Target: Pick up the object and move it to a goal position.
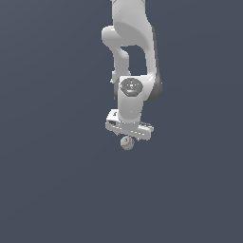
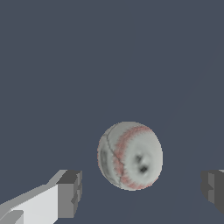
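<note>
One ball (image 2: 130, 155): sits between my fingertips (image 2: 70, 194), touching neither.
Jaws: spread apart, wider than the ball, gripping nothing.
Next, I judge: lower slightly, then close.

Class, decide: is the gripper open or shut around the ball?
Open. In the wrist view the gripper has its fingers standing apart, a gap on each side of the ball.

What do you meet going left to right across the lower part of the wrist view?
One gripper finger with its dark pad → open gap → the baseball → open gap → the other finger's dark pad at the picture's edge. Neither pad touches the ball.
</note>
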Controlling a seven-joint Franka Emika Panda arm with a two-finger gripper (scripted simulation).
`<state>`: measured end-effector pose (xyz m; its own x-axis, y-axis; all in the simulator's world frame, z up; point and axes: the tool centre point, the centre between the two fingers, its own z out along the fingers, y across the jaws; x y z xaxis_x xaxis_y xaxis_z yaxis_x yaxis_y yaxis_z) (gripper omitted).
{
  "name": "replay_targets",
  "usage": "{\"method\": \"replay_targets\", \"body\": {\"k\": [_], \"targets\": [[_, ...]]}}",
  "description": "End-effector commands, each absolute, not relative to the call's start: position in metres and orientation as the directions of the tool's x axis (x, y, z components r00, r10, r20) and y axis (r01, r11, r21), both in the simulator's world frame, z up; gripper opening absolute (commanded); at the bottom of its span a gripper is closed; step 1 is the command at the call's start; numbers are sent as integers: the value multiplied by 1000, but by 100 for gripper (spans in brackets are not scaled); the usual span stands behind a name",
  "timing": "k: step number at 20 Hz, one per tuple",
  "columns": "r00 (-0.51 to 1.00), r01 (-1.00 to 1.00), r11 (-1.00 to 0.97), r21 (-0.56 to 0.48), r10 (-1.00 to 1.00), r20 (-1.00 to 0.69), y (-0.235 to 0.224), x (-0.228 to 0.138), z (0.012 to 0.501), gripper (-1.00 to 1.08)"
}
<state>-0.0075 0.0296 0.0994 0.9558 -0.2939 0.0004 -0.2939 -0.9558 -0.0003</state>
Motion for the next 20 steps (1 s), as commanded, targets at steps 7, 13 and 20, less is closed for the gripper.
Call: {"method": "replay_targets", "body": {"k": [7,13,20], "targets": [[955,-297,-955,0,-297,0,30,-8,89,100],[954,-300,-954,0,-300,0,30,-9,59,100],[954,-301,-954,0,-301,0,30,-8,48,-100]]}}
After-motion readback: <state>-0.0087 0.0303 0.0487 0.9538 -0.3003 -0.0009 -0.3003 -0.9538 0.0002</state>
